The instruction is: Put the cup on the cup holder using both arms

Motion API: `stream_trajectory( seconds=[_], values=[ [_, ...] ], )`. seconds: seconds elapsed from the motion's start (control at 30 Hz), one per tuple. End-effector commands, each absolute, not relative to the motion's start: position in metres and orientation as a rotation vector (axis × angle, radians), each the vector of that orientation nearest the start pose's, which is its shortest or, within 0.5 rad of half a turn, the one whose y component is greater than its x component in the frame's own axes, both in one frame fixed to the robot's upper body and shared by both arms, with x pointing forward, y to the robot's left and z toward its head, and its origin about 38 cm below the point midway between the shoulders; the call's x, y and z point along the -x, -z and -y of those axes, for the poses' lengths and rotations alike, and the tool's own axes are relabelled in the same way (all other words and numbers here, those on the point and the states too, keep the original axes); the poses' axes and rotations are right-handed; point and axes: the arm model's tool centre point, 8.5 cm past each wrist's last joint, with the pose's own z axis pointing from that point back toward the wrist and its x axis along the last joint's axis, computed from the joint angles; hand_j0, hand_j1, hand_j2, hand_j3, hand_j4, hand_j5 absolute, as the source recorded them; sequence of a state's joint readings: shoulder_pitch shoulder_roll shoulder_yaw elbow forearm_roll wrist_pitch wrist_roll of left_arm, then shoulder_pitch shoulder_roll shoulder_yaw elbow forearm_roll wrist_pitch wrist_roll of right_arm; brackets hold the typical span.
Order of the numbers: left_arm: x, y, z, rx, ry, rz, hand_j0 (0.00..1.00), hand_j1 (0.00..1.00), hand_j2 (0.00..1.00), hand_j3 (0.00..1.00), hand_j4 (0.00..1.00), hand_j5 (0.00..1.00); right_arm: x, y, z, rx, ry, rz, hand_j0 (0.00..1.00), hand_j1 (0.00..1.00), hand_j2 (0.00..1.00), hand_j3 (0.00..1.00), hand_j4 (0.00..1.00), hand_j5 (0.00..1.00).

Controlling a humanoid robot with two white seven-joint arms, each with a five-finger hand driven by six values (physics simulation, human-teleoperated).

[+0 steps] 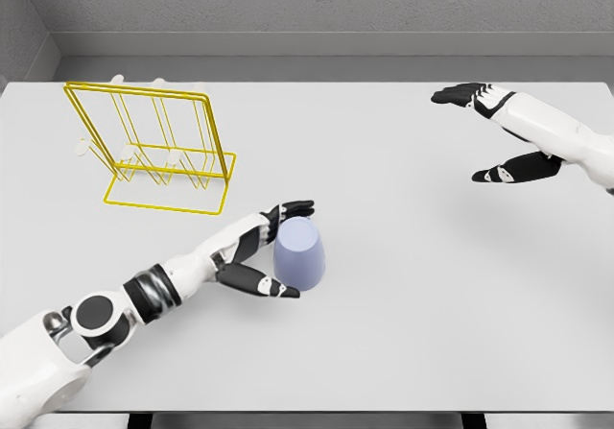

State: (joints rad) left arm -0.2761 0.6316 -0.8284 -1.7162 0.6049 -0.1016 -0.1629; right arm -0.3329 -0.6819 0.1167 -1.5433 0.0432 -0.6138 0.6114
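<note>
The pale blue cup (300, 253) stands mouth-down on the table (403, 333), flanked by the left hand (266, 251), whose fingers and thumb are spread beside its wall, contact unclear. It looks light, stiff and smooth, so a grip around the mid-wall suits it. The right hand (499, 131) hangs wide, well apart, with the yellow wire cup holder (153, 146) beyond the left hand.

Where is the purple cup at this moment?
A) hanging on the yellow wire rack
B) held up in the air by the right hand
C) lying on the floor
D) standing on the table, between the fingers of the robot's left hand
D: the lavender cup sits upside down on the white table, the left hand cupped around it, well clear of the yellow wire cup holder.
</note>
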Motion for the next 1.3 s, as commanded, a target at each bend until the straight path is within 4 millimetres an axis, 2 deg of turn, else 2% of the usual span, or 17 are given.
stream_trajectory(
  seconds=[0.0,0.57,0.63,0.67,0.7,0.87,1.13,1.27],
  values=[
    [-0.334,-0.091,-0.171,0.618,0.783,1.395,1.00,1.00,1.00,1.00,1.00,1.00,-0.400,-0.244,0.334,0.215,-1.534,1.861,1.00,1.00,1.00,1.00,1.00,1.00],
    [-0.337,-0.077,-0.164,0.621,0.761,1.370,1.00,1.00,1.00,1.00,1.00,1.00,-0.400,-0.243,0.335,0.215,-1.533,1.861,1.00,1.00,1.00,1.00,1.00,1.00],
    [-0.337,-0.077,-0.161,0.629,0.756,1.372,0.90,0.90,0.90,0.90,0.90,0.90,-0.400,-0.243,0.335,0.215,-1.532,1.860,1.00,1.00,1.00,1.00,1.00,1.00],
    [-0.339,-0.075,-0.163,0.624,0.750,1.368,0.79,0.79,0.79,0.79,0.79,0.79,-0.400,-0.243,0.335,0.215,-1.533,1.861,1.00,1.00,1.00,1.00,1.00,1.00],
    [-0.339,-0.075,-0.162,0.627,0.746,1.368,0.73,0.73,0.73,0.73,0.73,0.73,-0.400,-0.243,0.335,0.215,-1.533,1.861,1.00,1.00,1.00,1.00,1.00,1.00],
    [-0.340,-0.075,-0.163,0.624,0.744,1.374,0.61,0.61,0.61,0.61,0.61,0.61,-0.400,-0.243,0.335,0.215,-1.533,1.861,1.00,1.00,1.00,1.00,1.00,1.00],
    [-0.342,-0.078,-0.164,0.623,0.738,1.383,0.62,0.62,0.62,0.62,0.62,0.62,-0.400,-0.243,0.335,0.215,-1.533,1.861,1.00,1.00,1.00,1.00,1.00,1.00],
    [-0.346,-0.087,-0.163,0.635,0.719,1.410,0.62,0.62,0.62,0.62,0.62,0.62,-0.400,-0.243,0.336,0.216,-1.533,1.858,1.00,1.00,1.00,1.00,1.00,1.00]
  ],
)
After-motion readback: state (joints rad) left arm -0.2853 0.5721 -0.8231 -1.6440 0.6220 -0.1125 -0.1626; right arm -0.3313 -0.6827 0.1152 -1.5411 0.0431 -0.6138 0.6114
